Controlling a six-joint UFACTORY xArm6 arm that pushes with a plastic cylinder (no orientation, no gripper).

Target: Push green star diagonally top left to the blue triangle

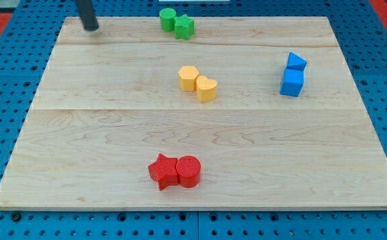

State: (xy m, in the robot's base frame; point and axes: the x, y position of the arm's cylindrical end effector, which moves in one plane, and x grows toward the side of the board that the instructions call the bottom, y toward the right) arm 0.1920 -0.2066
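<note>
The rod's tip [91, 28] is seen at the view's top left, resting on the desk [100, 133] near its far left corner, with the rod running up out of the view. No fingers are carried by this arm, so no opening or hold can be told of; only the plain rod end is shown. The tip is set well apart from every block.

Further right, at the view's bottom and a little left of centre, a red star [161, 171] is found, with a red cylinder [188, 171] touching it on its right side.

Along the view's top edge, near the middle, a green cylinder [167, 19] is placed, and the green star [184, 27] is seen pressed against it, just below and to its right. The green star lies well to the right of the tip and well to the left of the blue pair.

Below the green pair, around the centre of the desk, a yellow hexagonal block [188, 78] is seen, and a yellow rounded block [207, 88], whose exact shape cannot be made out, is set touching its lower right.

At the view's right, the blue triangle [295, 63] is found, with a blue cube [291, 83] touching it just below.
</note>
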